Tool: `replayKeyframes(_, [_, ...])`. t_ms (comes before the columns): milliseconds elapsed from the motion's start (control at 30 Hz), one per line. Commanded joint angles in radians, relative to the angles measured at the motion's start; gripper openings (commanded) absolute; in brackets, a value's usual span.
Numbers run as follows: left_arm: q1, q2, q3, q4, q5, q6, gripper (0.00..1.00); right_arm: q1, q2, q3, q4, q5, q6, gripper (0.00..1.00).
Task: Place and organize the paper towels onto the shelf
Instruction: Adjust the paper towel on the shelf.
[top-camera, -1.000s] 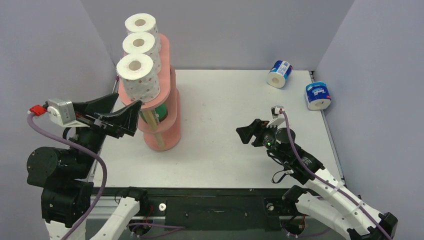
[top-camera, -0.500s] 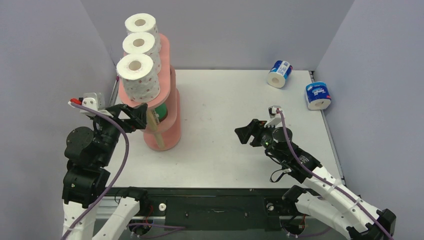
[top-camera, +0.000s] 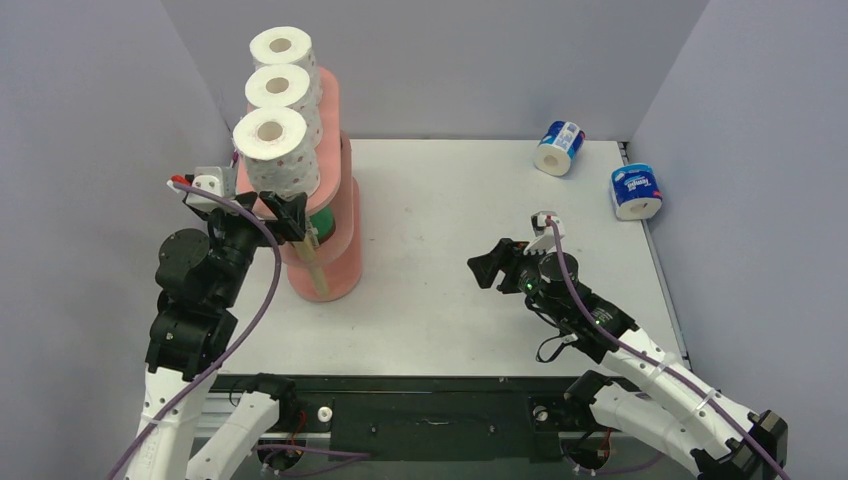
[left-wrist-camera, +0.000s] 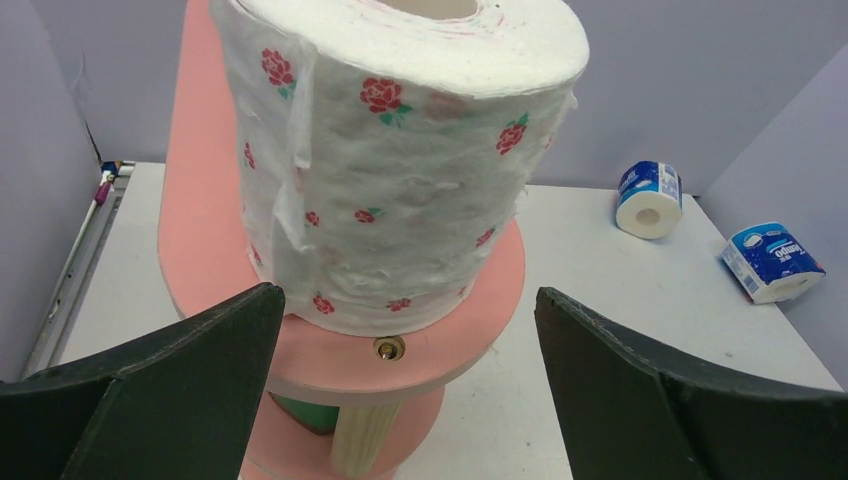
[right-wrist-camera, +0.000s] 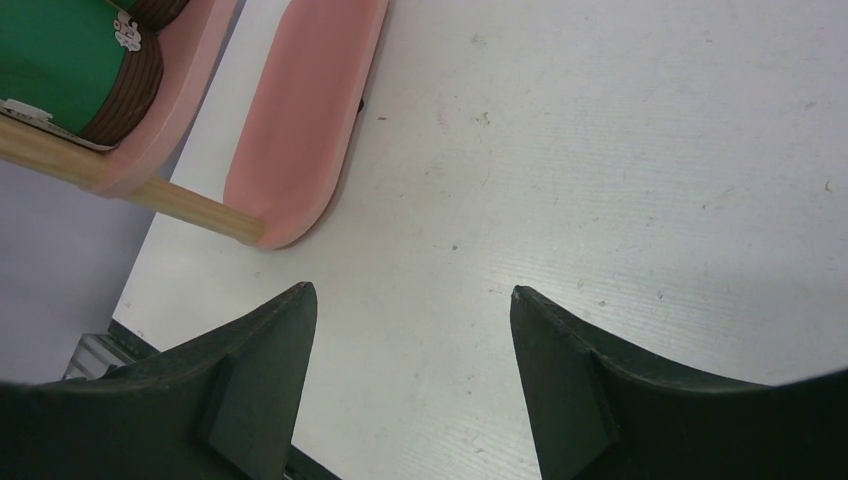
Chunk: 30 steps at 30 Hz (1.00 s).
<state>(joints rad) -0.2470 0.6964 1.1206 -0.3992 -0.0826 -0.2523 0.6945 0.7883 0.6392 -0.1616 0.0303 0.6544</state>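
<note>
The salmon-pink shelf (top-camera: 338, 262) stands at the table's left. Three white rolls with red dots (top-camera: 275, 150) sit in a row on its top board. A green-wrapped roll (top-camera: 321, 226) sits on the middle board. Two blue-white rolls (top-camera: 559, 147) (top-camera: 636, 191) lie at the far right of the table. My left gripper (top-camera: 283, 214) is open and empty just before the near dotted roll (left-wrist-camera: 400, 150), which stands ahead of the jaws, above the top board (left-wrist-camera: 470, 320). My right gripper (top-camera: 490, 270) is open and empty over bare table at mid-right. No cream roll shows.
A pale wooden post (left-wrist-camera: 365, 440) runs under the top board's near end. The right wrist view shows the bottom board (right-wrist-camera: 300, 130), a post (right-wrist-camera: 190, 210) and the green roll (right-wrist-camera: 70, 60). Grey walls close the table on three sides.
My left arm has swung in from the left and forward, so its open gripper now faces the near dotted roll. My right gripper has shifted slightly left.
</note>
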Motion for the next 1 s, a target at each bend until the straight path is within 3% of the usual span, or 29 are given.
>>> replayKeyframes(0, [-0.01, 0.016, -0.009, 0.103, 0.001, 0.046, 0.96, 0.003, 0.008, 0.001, 0.053, 0.008, -0.018, 0.66])
replayKeyframes(500, [-0.012, 0.111, -0.009, 0.188, -0.023, 0.032, 0.96, 0.003, 0.016, 0.005, 0.051, 0.005, -0.031, 0.66])
replayKeyframes(967, [-0.013, 0.071, -0.003, 0.146, -0.063, 0.036, 0.96, 0.001, 0.089, 0.093, 0.138, -0.051, 0.016, 0.67])
